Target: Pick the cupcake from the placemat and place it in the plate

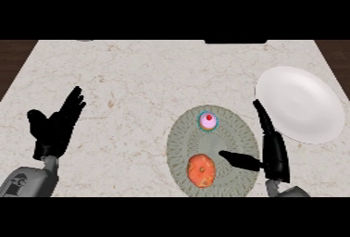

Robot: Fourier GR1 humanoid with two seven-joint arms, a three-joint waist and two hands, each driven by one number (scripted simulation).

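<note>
A small cupcake (209,121) with pink icing and a red top sits at the far end of the round grey patterned placemat (236,134). An orange fruit (202,170) lies at the mat's near end. The white plate (301,102) stands to the right of the mat, on the counter. My right hand (273,148) is open at the mat's right edge, fingers pointing away over the plate's near rim, thumb stretched left over the mat. It is apart from the cupcake, to its right and nearer me. My left hand (56,124) rests open at the left, fingers up.
The marble counter (137,83) stretches bare between my left hand and the placemat. Dark wood shows beyond the counter's left and right edges. A dark object (236,41) sits at the far edge.
</note>
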